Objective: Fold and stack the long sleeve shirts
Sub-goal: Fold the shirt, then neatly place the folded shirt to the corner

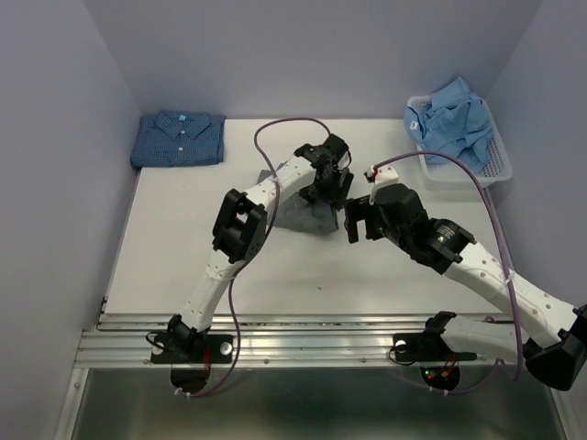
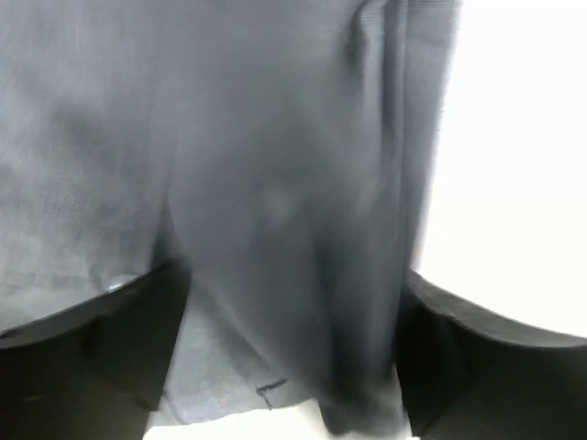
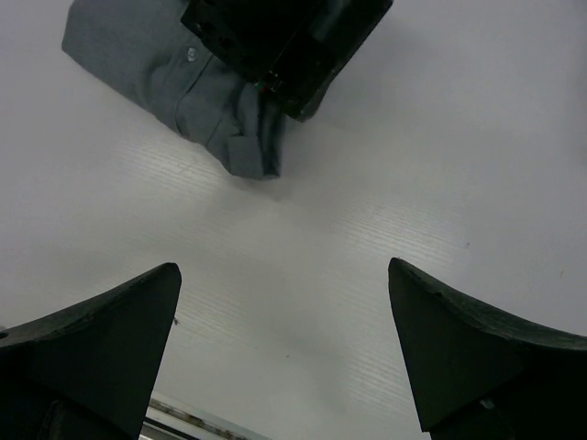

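Right fingers (image 3: 101, 348) were spread wide over the matte white worktop (image 1: 183, 238), holding nothing. Left fingers (image 2: 92, 367) straddled a soft ridge of the crumpled grey shirt (image 1: 301, 218) mid-worktop; couldn't tell if they pinched it. Three shirts total: the flat-folded dark blue shirt (image 1: 179, 139) sat at the far left corner, and the rumpled light blue shirt (image 1: 454, 119) sat in one white mesh basket (image 1: 495, 167) at the far right corner.

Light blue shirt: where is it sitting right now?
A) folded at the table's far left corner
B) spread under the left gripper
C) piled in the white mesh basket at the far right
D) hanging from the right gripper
C: the top view shows the light blue shirt bunched, unfolded, in the white mesh basket at the table's far right corner.
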Motion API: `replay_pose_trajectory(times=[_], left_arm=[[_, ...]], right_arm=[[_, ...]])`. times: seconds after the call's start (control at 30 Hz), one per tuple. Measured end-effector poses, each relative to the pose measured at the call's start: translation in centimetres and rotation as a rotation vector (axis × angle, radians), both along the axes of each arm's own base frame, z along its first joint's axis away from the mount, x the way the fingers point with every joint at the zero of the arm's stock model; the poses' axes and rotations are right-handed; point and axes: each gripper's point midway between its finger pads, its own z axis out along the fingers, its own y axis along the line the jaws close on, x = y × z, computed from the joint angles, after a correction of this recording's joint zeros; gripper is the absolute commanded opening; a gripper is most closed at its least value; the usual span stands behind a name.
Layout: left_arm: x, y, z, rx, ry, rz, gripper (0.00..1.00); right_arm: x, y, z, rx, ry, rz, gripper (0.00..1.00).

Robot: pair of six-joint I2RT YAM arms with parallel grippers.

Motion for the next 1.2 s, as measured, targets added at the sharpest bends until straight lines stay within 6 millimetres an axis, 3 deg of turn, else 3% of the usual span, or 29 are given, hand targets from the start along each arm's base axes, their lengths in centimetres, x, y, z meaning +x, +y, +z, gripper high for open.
replay_pose_trajectory(times=[0.1, 0.23, 0.33, 0.47, 0.53, 0.57, 0.6, 0.7, 0.77, 0.8, 0.87, 0.9, 1.03, 1.1, 1.2], left_arm=[[-0.5, -2.2, 0.9, -0.144, 0.033, -0.006, 0.99], [-1.0, -3.7, 3.2, -0.254, 0.040, -0.026, 0.99], [-0.7, -4.7, 6.6, -0.332, -0.014, -0.052, 0.99], [0.6, -3.9, 13.6, -0.413, -0.169, -0.037, 0.99], [1.5, -1.5, 17.5, -0.471, -0.254, 0.012, 0.99], [2.4, 1.2, 20.1, -0.514, -0.314, 0.066, 0.99], [2.8, 3.2, 21.2, -0.534, -0.343, 0.110, 0.99], [5.0, 14.1, 24.3, -0.555, -0.484, 0.345, 0.99], [5.6, 20.1, 24.5, -0.524, -0.544, 0.475, 0.99], [5.6, 22.0, 24.1, -0.508, -0.554, 0.519, 0.99], [5.1, 23.9, 22.6, -0.489, -0.550, 0.553, 0.99], [4.7, 24.1, 21.3, -0.482, -0.530, 0.551, 0.99], [3.5, 23.9, 16.6, -0.476, -0.436, 0.527, 0.99], [2.9, 23.8, 14.7, -0.483, -0.392, 0.508, 0.99], [3.4, 23.5, 14.0, -0.501, -0.382, 0.469, 0.99]], right_arm=[[-0.4, 0.0, 0.6, 0.031, -0.005, 0.005, 1.00], [-1.0, 0.0, 1.1, 0.057, -0.002, 0.013, 1.00], [-1.2, -0.1, 1.5, 0.081, -0.004, 0.007, 1.00], [-1.0, 0.2, 1.1, 0.095, 0.015, -0.013, 1.00], [-0.7, 0.4, 0.8, 0.099, 0.026, -0.025, 1.00], [-0.5, 0.5, 0.6, 0.104, 0.032, -0.029, 1.00], [-0.2, 0.7, 0.5, 0.115, 0.037, -0.028, 1.00], [1.3, 1.9, -0.2, 0.157, 0.061, -0.017, 1.00], [2.6, 3.8, -1.3, 0.179, 0.102, 0.022, 1.00], [3.5, 5.1, -1.8, 0.187, 0.121, 0.050, 1.00], [5.2, 7.7, -3.1, 0.197, 0.158, 0.101, 1.00], [6.4, 9.5, -3.8, 0.205, 0.174, 0.132, 1.00], [9.4, 12.4, -7.3, 0.200, 0.237, 0.167, 1.00], [10.6, 12.3, -9.6, 0.193, 0.283, 0.157, 1.00], [12.6, 10.3, -12.9, 0.188, 0.348, 0.098, 1.00]])
